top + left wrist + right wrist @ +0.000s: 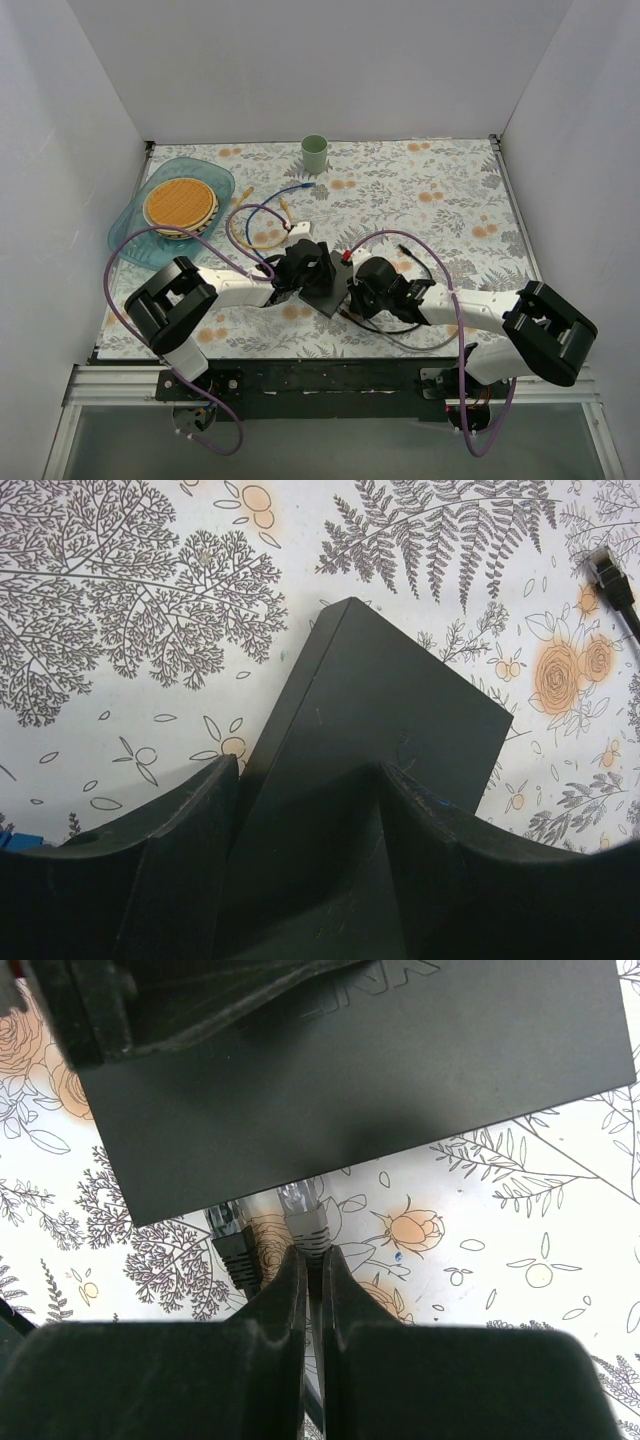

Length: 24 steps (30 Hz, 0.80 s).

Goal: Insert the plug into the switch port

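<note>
1. Closest to me, the right gripper [312,1260] has its fingers pinched shut on the boot of the plug [303,1210]. The plug's clear tip points at the near edge of the switch [350,1090], touching it or just short. The sockets are hidden, so I can't say if it has entered.
2. A second plug [230,1242] sits just beside it at the same edge.
3. The switch lies on the flowered table [450,200], between the two grippers.
4. The left gripper [305,770] sits over the switch, one finger down its side and the other on its top. I cannot tell if it truly clamps.
5. My guess is that the box is rigid, light and smooth, so it would slide under a push and needs bracing. The plug is hard with a delicate latch and a limp cable, so it is best held close behind the tip.
6. Farther off are a blue tray [130,225] and a green cup [315,153].
</note>
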Motion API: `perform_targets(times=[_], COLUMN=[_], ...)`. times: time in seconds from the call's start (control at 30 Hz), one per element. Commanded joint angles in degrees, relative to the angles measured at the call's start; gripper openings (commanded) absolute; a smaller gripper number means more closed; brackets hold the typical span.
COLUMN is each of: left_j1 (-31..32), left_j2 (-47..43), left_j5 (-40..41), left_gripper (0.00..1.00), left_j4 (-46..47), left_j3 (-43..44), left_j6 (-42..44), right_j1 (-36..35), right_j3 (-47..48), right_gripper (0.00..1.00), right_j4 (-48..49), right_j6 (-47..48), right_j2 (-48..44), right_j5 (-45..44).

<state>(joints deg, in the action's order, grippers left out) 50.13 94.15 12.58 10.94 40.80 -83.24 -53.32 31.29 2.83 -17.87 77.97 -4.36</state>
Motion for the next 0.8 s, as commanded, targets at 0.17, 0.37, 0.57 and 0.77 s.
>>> perform_targets(times=[0.17,0.37,0.57,0.77], left_j1=[8.5,1.7,-2.5,-5.4], left_j2=[0.2,-2.2,-2.7,-2.0], left_j5=[-32.6,-28.2,-23.3,-20.4], left_gripper=[0.00,0.22,0.42,0.61], left_j4=[-18.1,-20.5,-23.6,-25.3], left_j3=[-2.2,-2.0,0.1,2.9], left_j6=[-7.8,-5.9,-4.7,-3.2], right_j1=[1.8,1.8,1.8,1.7], right_j3=[-2.1,-4.7,-6.3,-8.9], right_gripper=[0.02,0.21,0.24,0.32], right_j4=[29.4,23.6,16.3,12.8], right_j6=[-3.1,-2.6,-1.1,-0.6], right_j2=[-3.3,-8.3,-11.7,-14.5], right_j5=[-5.7,-3.9,-2.3,0.1])
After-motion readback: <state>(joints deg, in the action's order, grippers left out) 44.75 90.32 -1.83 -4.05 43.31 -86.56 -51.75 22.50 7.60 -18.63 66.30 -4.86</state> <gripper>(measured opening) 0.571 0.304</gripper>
